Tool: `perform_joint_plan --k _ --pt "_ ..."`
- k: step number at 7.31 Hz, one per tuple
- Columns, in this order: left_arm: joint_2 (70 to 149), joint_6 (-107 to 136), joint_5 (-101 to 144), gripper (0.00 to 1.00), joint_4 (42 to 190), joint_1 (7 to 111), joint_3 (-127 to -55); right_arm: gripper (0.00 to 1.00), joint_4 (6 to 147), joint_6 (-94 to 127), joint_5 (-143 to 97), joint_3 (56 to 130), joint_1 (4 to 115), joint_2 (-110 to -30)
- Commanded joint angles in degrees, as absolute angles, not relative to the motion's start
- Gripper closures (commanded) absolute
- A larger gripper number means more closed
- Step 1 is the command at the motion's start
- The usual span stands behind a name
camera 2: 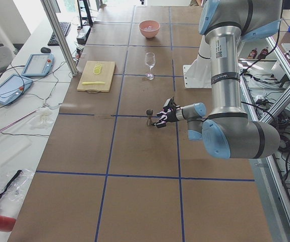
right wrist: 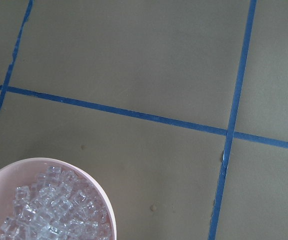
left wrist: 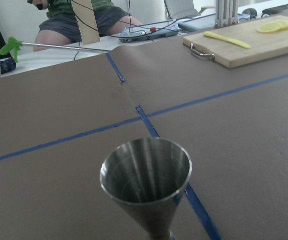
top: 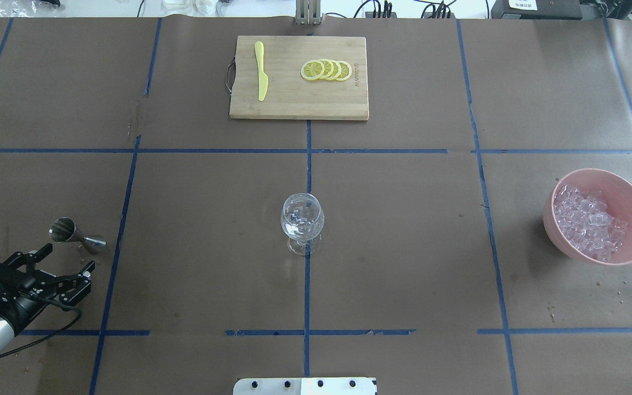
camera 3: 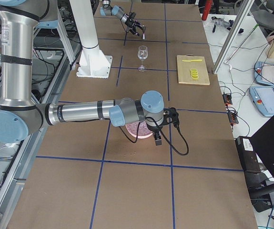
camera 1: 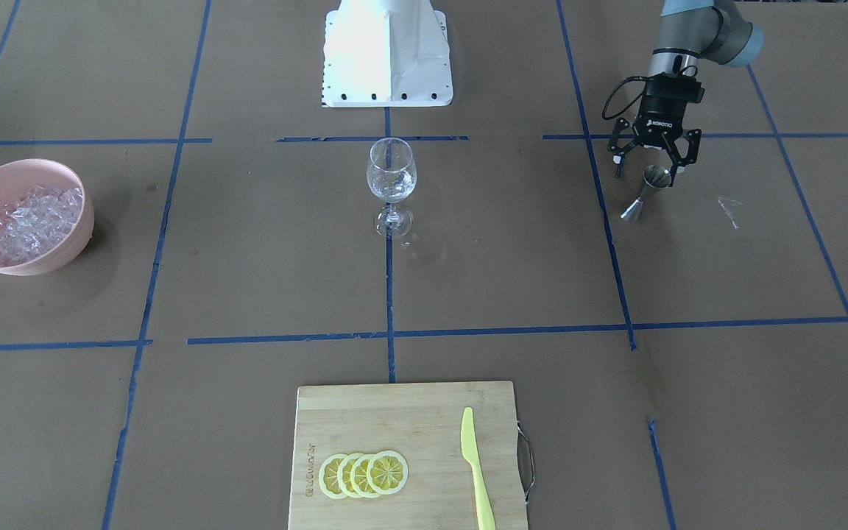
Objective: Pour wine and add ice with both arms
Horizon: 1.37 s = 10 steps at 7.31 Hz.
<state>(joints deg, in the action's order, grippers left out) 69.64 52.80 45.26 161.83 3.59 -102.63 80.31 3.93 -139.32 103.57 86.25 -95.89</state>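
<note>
Left end effector: fingers spread, just beside upright steel jigger | right end effector: near pink bowl, fingers spread | ice: heaped inside that bowl, well apart from wine glass at tabletop centre

brown table gridded with blue tape; white bench alongside holds tablets.

Seen from overhead, the wine glass stands alone at frame centre, open table on every side — the cutting board at top centre and the pink bowl at right lie well apart. Lower left, the jigger stands just beyond the spread fingers of the left gripper.
</note>
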Motion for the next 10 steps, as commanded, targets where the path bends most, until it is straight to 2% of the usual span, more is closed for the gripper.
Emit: perform_joint_plan --k 1,4,6,7,10 --pt "63.0 45.4 58.3 0.04 162.4 6.4 -106.9 0.00 80.4 6.7 -139.7 105.7 84.7 -95.9" --pt "59.1 30.7 77.7 0.02 171.2 20.4 -105.9 0.00 78.1 16.5 -139.7 110.0 78.2 -96.8" --pt "58.7 24.1 92.1 0.01 172.4 32.9 -103.3 0.00 61.8 33.3 -134.9 109.9 69.0 -101.1" --pt "58.8 22.9 93.1 0.01 172.5 34.0 -101.5 0.00 57.7 38.5 -130.4 109.8 63.3 -102.6" --pt "58.9 22.9 93.0 0.00 176.4 34.5 -100.3 0.00 57.6 43.3 -126.8 107.7 57.7 -102.1"
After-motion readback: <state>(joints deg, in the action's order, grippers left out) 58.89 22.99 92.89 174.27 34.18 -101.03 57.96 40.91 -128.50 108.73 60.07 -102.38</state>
